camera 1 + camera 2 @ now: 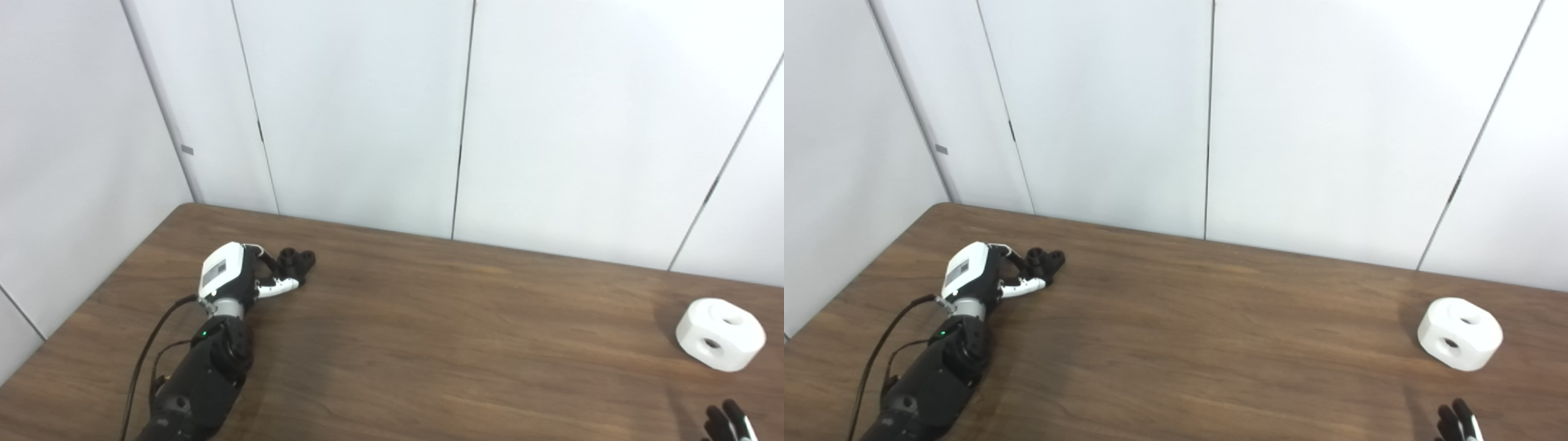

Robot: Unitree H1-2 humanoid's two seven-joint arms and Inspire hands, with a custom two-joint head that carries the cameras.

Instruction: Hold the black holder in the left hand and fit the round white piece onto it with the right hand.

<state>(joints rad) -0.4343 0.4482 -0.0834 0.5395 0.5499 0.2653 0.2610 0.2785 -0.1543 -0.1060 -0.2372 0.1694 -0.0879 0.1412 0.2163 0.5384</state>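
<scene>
The left robot hand point(236, 275) curls its fingers around the black holder point(297, 261) on the surface point(429, 343); whether it grips firmly cannot be told. Only the right robot hand's point(729, 422) fingertips show, its state unclear, near the round white piece point(721, 334). A loose hold could let the holder slip on lifting.

Left arm stretched forward from the lower left, left hand point(236, 274) low, fingers point(278, 285) curled forward around something dark; right hand point(729, 422) barely in view at the bottom right edge, only fingertips showing, state unclear
</scene>
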